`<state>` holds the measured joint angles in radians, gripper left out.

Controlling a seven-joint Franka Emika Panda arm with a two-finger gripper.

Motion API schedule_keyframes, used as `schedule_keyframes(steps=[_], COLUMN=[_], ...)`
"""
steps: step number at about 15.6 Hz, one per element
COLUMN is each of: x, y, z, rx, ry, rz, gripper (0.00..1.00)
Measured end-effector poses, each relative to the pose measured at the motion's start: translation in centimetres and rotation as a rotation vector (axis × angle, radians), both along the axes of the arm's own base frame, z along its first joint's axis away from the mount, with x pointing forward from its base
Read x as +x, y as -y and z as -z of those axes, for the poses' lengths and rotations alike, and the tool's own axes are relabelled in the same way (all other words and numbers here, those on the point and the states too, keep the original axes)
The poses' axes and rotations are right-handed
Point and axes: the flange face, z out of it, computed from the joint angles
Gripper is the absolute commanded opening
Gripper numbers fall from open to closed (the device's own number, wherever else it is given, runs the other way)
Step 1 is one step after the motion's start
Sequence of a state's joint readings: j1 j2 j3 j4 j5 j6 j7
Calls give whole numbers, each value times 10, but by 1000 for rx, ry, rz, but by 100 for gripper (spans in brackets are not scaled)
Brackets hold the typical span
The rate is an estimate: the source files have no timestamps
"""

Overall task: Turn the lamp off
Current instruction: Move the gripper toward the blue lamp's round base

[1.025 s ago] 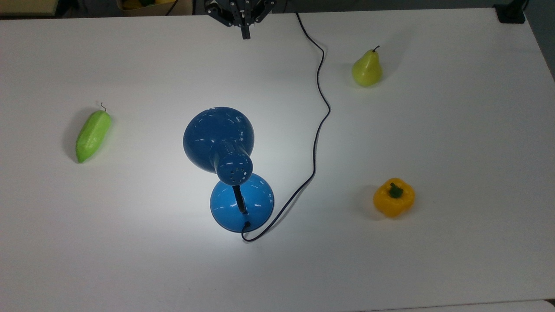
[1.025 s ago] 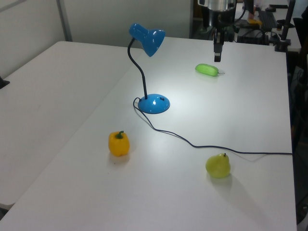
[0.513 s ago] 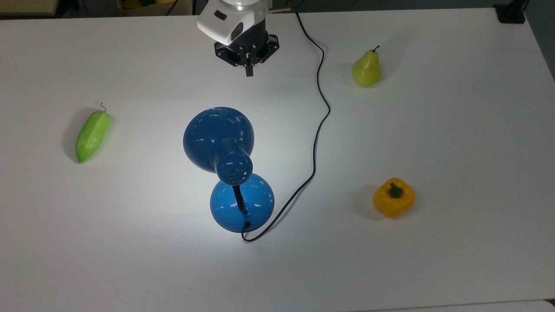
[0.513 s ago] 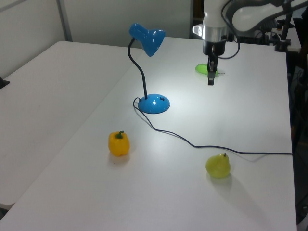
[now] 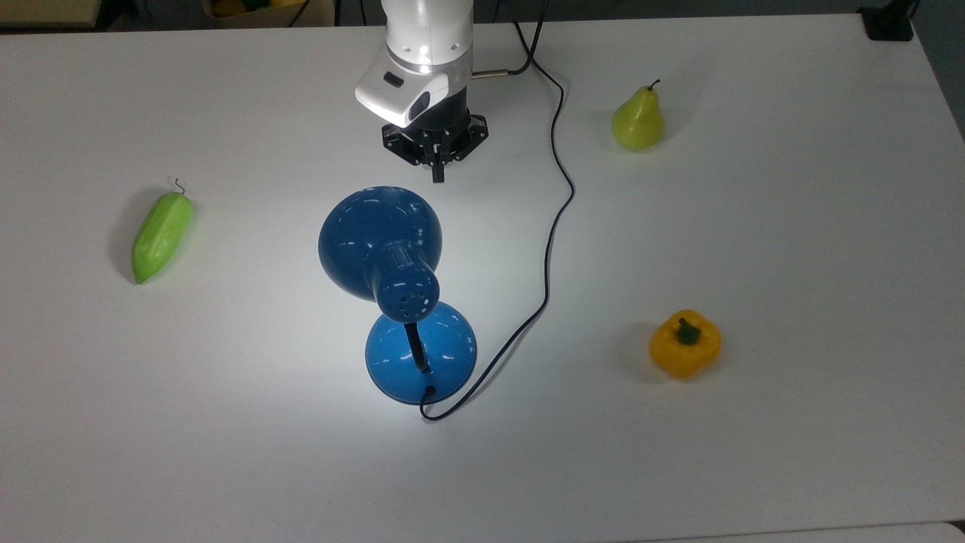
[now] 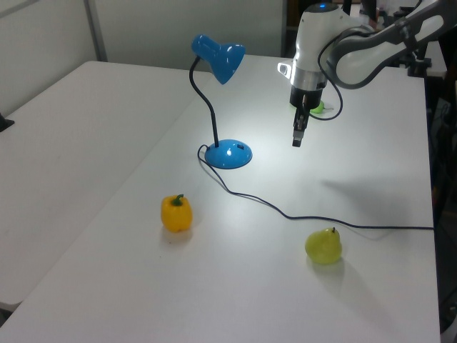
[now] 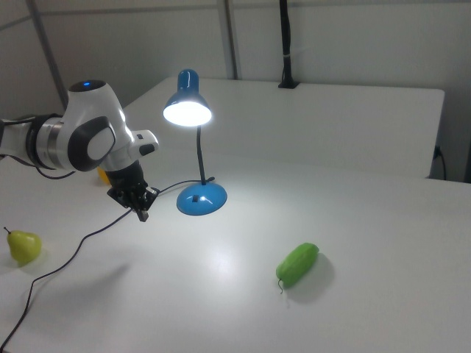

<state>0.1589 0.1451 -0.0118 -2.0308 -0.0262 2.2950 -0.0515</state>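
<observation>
The blue lamp point(image 5: 381, 235) stands mid-table with its dome shade point(image 7: 187, 105) lit, casting a bright pool on the white table. Its round base point(image 5: 421, 352) point(image 6: 228, 154) point(image 7: 201, 199) carries a black neck, and a thin black cord point(image 5: 556, 196) runs off toward the far edge. My gripper point(image 5: 436, 176) point(image 6: 295, 139) point(image 7: 142, 215) hangs above the table just beyond the shade's rim in the top view, apart from the lamp. Its fingers are shut with nothing between them.
A green cucumber-like vegetable point(image 5: 160, 235) lies at the top view's left. A pear point(image 5: 638, 118) stands at the upper right and a yellow bell pepper point(image 5: 684, 344) at the lower right. The cord snakes between the lamp and these.
My arm has come in from the table's far edge toward the lamp, lowering as it went. The lamp stays lit and nothing else moved.
</observation>
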Motion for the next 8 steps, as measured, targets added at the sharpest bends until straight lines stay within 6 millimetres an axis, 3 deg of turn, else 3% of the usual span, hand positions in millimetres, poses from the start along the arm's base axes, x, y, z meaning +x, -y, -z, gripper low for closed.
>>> schedule_keyframes(steps=[8], x=[24], y=[-3], z=[22], rx=[41], ry=[237], rz=[0], gripper=[0])
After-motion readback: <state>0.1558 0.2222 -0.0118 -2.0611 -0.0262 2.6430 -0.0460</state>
